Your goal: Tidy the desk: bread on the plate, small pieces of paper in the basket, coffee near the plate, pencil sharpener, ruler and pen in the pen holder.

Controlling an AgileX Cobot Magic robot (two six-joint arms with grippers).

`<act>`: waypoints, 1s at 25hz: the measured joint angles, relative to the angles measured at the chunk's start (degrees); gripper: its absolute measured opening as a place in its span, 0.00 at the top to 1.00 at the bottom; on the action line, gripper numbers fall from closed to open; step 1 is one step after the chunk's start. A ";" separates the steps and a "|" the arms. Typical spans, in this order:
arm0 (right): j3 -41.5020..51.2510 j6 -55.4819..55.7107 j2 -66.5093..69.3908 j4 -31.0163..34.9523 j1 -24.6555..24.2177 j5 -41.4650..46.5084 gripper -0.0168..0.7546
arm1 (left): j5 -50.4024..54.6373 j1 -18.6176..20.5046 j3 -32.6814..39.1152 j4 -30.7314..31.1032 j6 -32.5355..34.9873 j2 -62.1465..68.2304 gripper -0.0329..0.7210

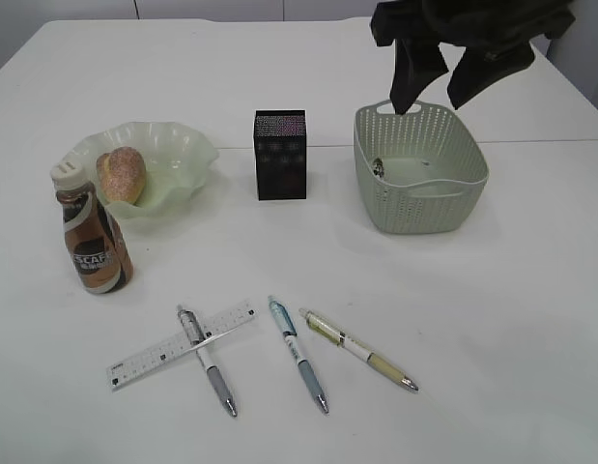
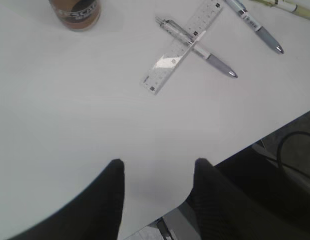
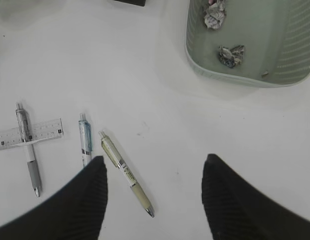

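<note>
A: What's left is the ruler (image 1: 181,344) and three pens, all near the front edge of the desk (image 1: 511,319). The ruler is clear, thin and flat, so I'd judge it light, stiff and slippery, with little for a claw to bite on.

B: The grey-grip pen (image 1: 206,360) lies under it, touching. I'd lift the ruler first, across its narrow width at the end that pokes out, then take that pen by its rubber grip.

A: The blue pen (image 1: 297,353) and the yellow-green pen (image 1: 356,349) lie just to the right, apart from each other. Round barrels roll, I'd guess; pinch them mid-barrel.

B: Farther back, the bread (image 1: 121,175) sits in the plate (image 1: 183,145) toward the left edge, the coffee (image 1: 92,241) stands just in front, the pen holder (image 1: 280,155) is mid-table, and the basket (image 1: 453,208) is to the right.

A: The claws?

B: The right gripper (image 3: 155,192) stands wide with nothing between the jaws, hanging above the basket's far rim. The left gripper (image 2: 157,192) is half open and empty, over the desk's front edge.

A: The right wrist view shows crumpled paper (image 3: 231,55) inside the basket; the exterior view catches only a scrap. The left wrist view shows the ruler-over-pen crossing closest. No pencil sharpener shows anywhere.
</note>
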 joint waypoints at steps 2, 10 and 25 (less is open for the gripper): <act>0.00 0.00 0.00 0.00 0.00 0.12 0.37 | -0.10 -1.68 0.00 0.32 2.08 1.75 0.49; 0.00 0.00 -0.13 0.00 0.00 0.12 0.37 | -1.02 -14.90 -6.09 13.39 3.44 8.13 0.46; 0.00 0.00 -0.13 -4.21 0.00 0.36 0.37 | -7.03 -26.21 -13.93 14.59 8.77 32.35 0.36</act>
